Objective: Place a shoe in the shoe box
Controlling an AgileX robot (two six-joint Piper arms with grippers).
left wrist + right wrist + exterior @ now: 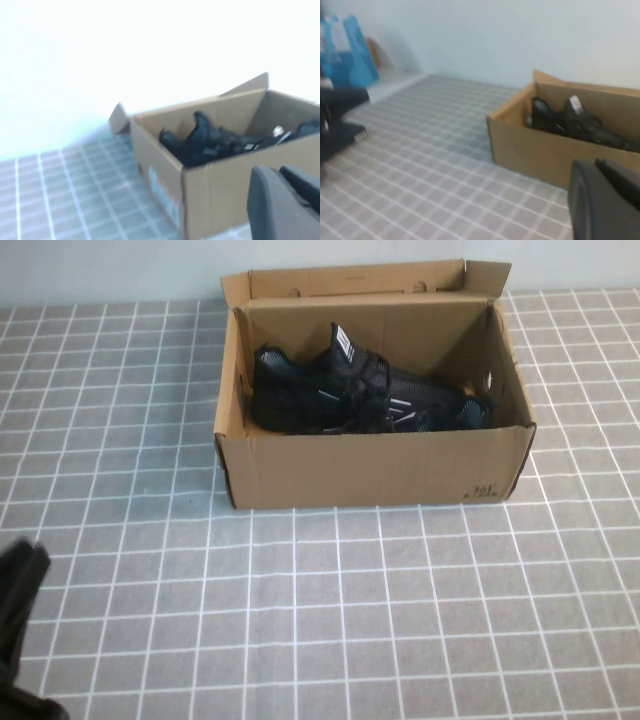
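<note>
The shoe (365,395) lies inside the open box (375,468) on the tiled table (330,620). The left gripper (287,200) sits closed near the table's left edge, holding nothing. The right gripper (605,197), also closed and empty, is well apart from the box.

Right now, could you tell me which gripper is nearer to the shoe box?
Hard to call. The left gripper sits shut at the table's near-left edge, well short of the shoe box. The right gripper, also shut, is outside the high view; its wrist view shows the box some way ahead.
</note>
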